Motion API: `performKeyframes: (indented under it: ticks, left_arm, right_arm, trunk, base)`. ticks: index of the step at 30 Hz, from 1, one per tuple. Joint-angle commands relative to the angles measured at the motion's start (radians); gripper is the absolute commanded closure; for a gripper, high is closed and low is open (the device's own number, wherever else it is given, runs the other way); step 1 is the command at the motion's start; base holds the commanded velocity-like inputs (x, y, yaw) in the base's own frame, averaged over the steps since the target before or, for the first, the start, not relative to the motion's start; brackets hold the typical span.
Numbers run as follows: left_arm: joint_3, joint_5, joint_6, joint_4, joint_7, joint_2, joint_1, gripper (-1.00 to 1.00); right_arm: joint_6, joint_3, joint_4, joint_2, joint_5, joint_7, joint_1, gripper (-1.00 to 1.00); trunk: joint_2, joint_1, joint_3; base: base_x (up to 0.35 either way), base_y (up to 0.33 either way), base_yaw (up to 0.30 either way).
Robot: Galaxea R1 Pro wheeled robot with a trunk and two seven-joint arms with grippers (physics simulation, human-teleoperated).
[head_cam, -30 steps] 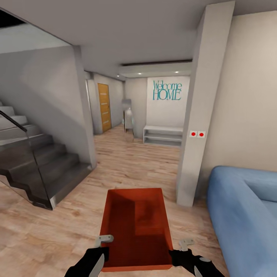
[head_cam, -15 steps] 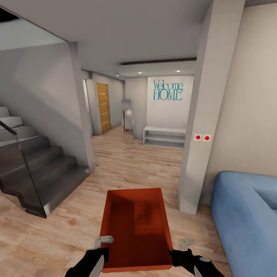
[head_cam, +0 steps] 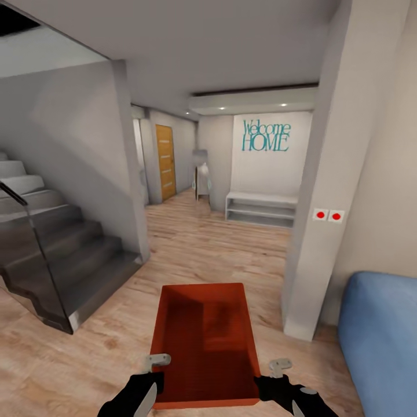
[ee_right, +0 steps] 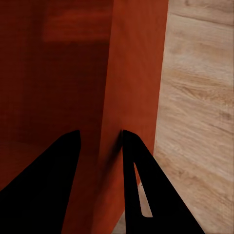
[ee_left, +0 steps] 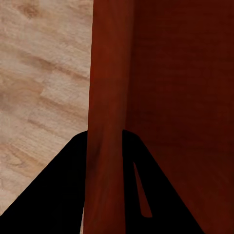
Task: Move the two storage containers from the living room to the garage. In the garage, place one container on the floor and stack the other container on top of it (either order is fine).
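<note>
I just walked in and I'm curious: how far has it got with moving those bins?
One storage container is picked up, its side walls clamped by the left gripper and right gripper. It hangs over the living room's wood floor near the sofa. Garage, second bin and stacking remain.

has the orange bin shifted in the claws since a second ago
No. The storage container sits the same against the left claw and right claw; the staircase and pillar shifted because the camera moved.

Head forward-down; wrists close; all share container (head_cam: 204,341).
</note>
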Motion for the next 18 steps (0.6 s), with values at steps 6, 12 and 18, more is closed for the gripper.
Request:
performKeyframes:
  ticks: [6, 12, 18]
  left_arm:
    - [0.031, 0.019, -0.022, -0.023, -0.015, 0.051, -0.001, 1.0]
    - [0.031, 0.019, -0.021, -0.023, -0.015, 0.051, -0.001, 1.0]
    - [0.031, 0.019, -0.021, -0.023, -0.015, 0.051, -0.001, 1.0]
  right_arm:
    - [0.008, -0.006, 0.0, -0.002, -0.005, 0.023, 0.001, 1.0]
    - [0.008, -0.006, 0.0, -0.002, -0.007, 0.028, 0.001, 1.0]
    - [0.008, -0.006, 0.0, -0.002, -0.007, 0.029, 0.001, 1.0]
  trunk:
    - [-0.001, 0.001, 0.0]
    - [-0.001, 0.001, 0.0]
    - [-0.001, 0.001, 0.0]
  base:
    - [0.332, 0.0, 0.272]
    - [0.332, 0.0, 0.051]
    - [0.332, 0.0, 0.022]
